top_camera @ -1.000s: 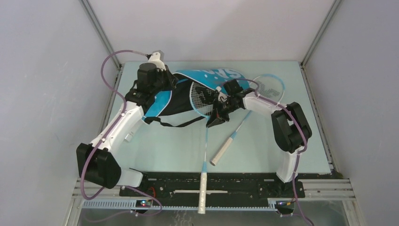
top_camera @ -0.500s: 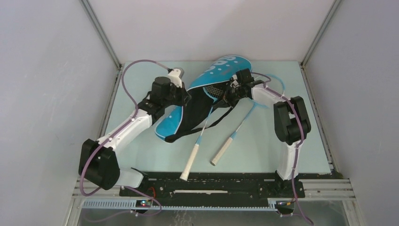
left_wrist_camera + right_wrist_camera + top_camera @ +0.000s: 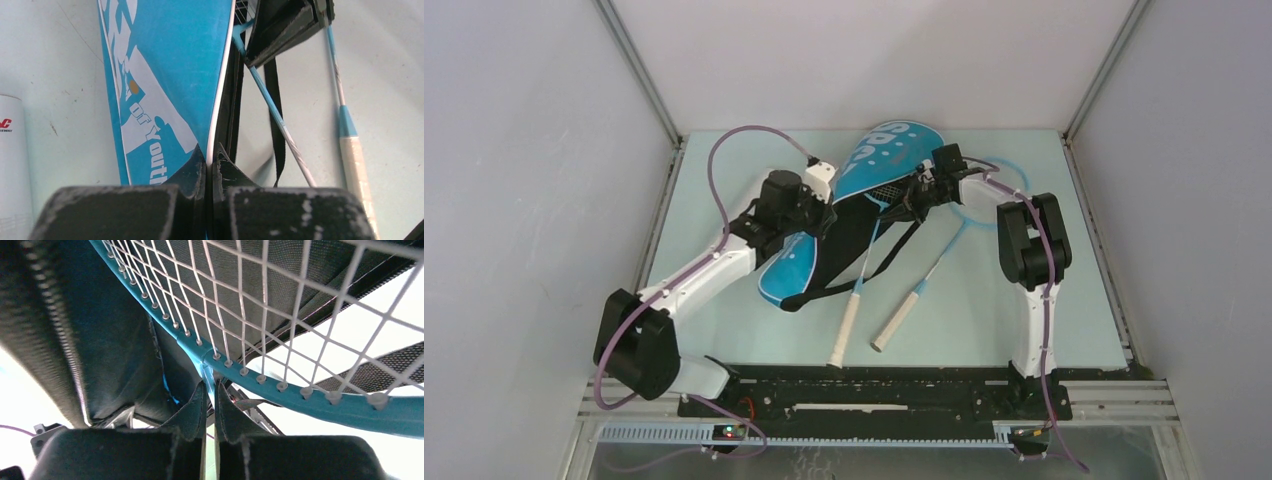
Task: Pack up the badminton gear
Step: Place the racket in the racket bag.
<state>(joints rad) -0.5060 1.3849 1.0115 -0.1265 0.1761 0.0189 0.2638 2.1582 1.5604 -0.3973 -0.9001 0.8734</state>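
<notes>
**Racket head goes into the bag as the bag swings round**

The bag [image 3: 879, 160] now lies on a slant at the far middle of the surface [image 3: 1044, 300]. Its blue "SPORT" end points far and its black opening faces near. A second ago it lay crosswise.

The first racket [image 3: 849, 315] has come with it. Its white handle, which hung past the near edge, now reaches just to that edge. Its head is in the bag's mouth, and the wrist view shows strings against dark lining.

The right end effector [image 3: 919, 195] stays pinched shut on that racket's blue frame and feeds it in. The left end effector [image 3: 829, 200] is clamped tight on the bag's white-piped edge, holding the opening up. The strap [image 3: 894, 250] trails loose toward the near side.

The second racket [image 3: 902, 315] lies just right of the first, untouched, with its head beneath the right arm. The tube [image 3: 10, 165] sits left of the bag. No shuttlecocks are in view.

My read: one racket is partly in, and most of the packing is still to come.
</notes>
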